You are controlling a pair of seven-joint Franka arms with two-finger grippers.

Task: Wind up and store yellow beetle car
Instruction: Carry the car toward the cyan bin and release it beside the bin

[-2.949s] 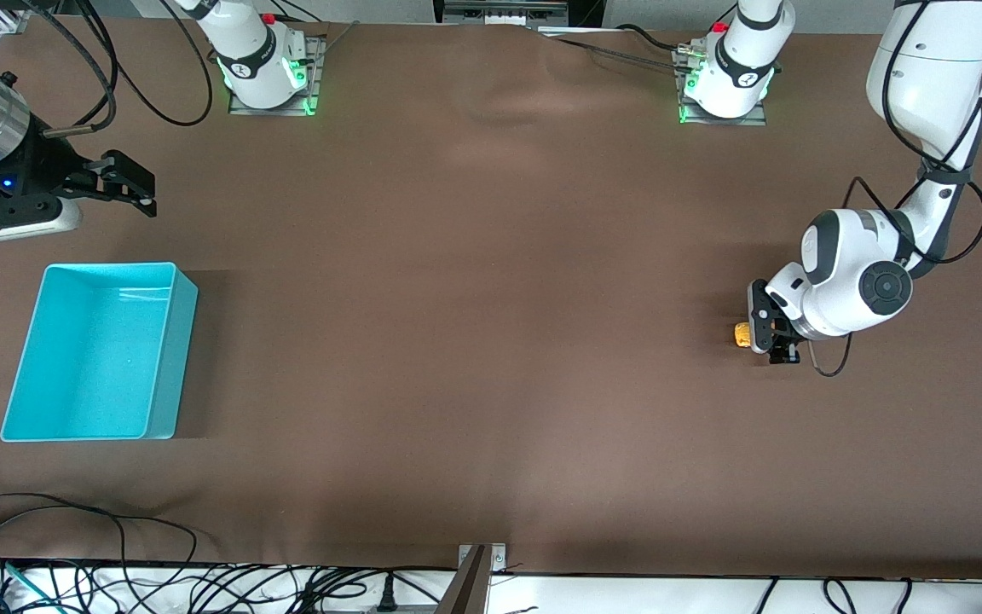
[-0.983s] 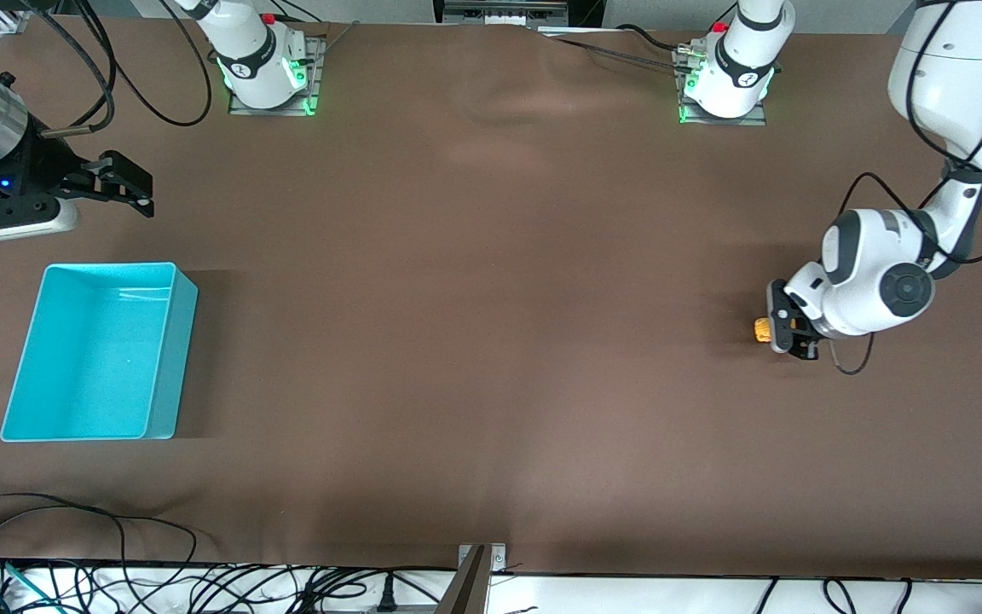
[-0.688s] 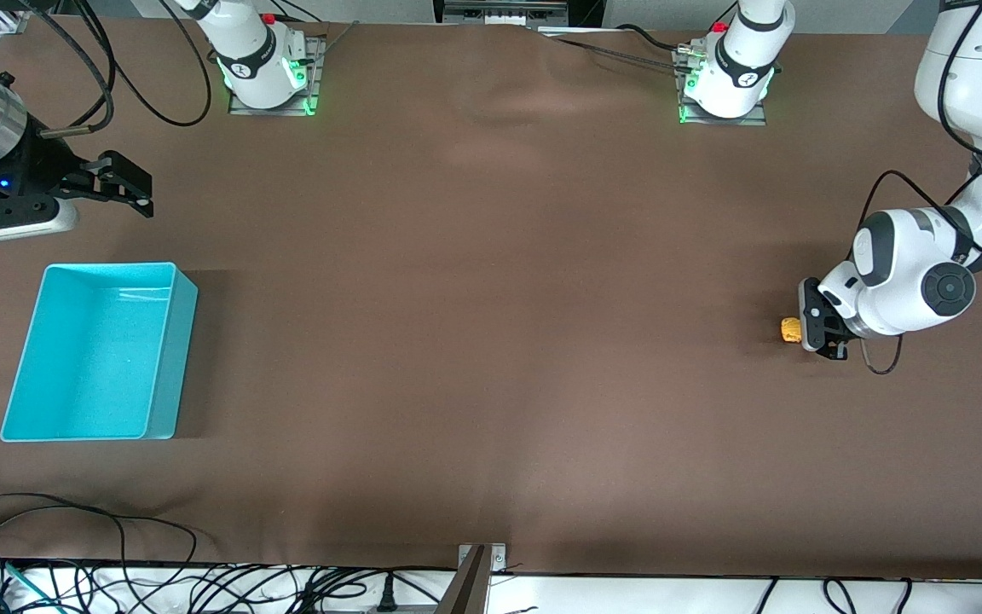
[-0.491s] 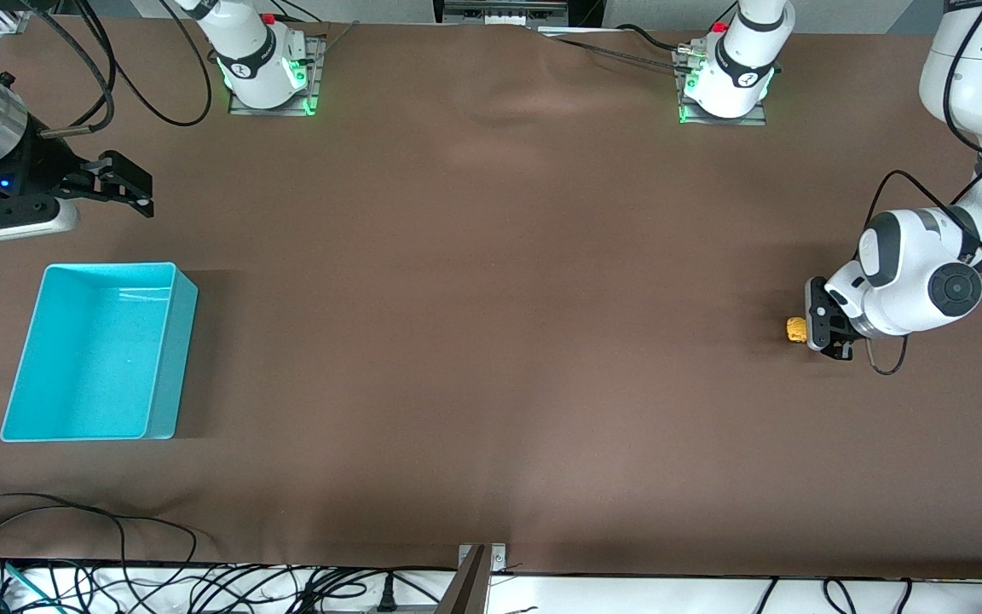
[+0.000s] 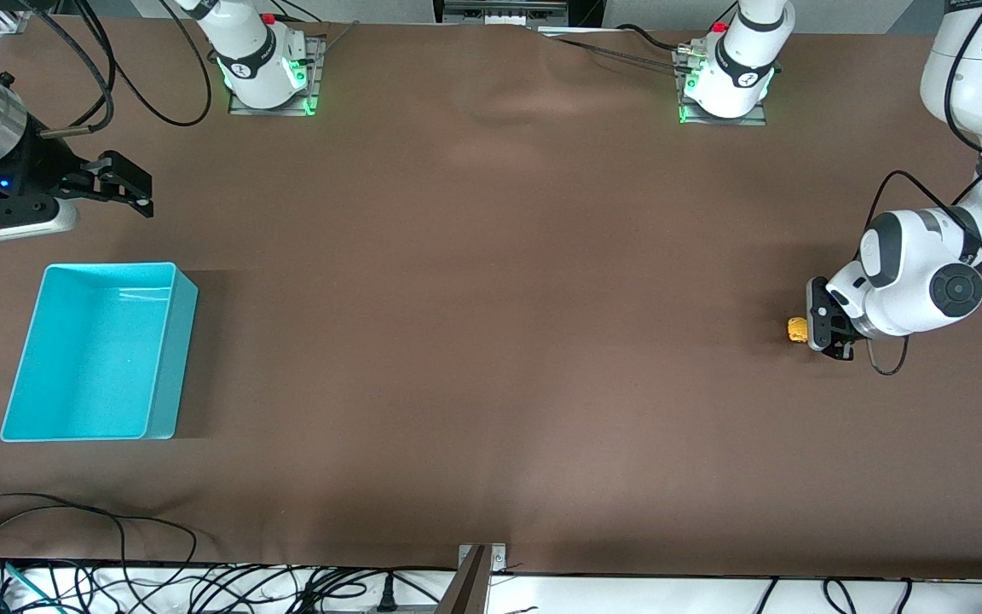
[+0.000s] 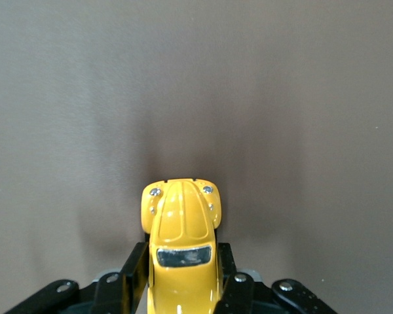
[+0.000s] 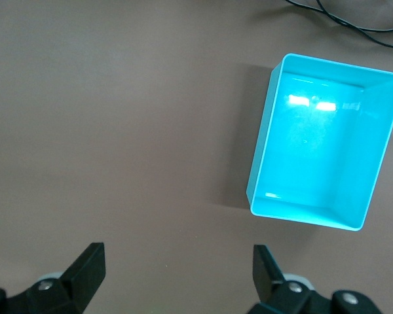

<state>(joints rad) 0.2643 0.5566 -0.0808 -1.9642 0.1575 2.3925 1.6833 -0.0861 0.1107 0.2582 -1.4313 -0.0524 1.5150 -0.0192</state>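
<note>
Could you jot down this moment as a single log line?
left gripper: shut on toy car, table level | right gripper: open, waiting | bin: empty

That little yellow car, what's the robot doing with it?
The left arm's tool is shut on the yellow beetle car, holding it low on the brown table at the left arm's end. The turquoise bin, where the car should end up, sits with nothing in it at the right arm's end. The right arm waits there with its tool open, up above the table beside the bin.
</note>
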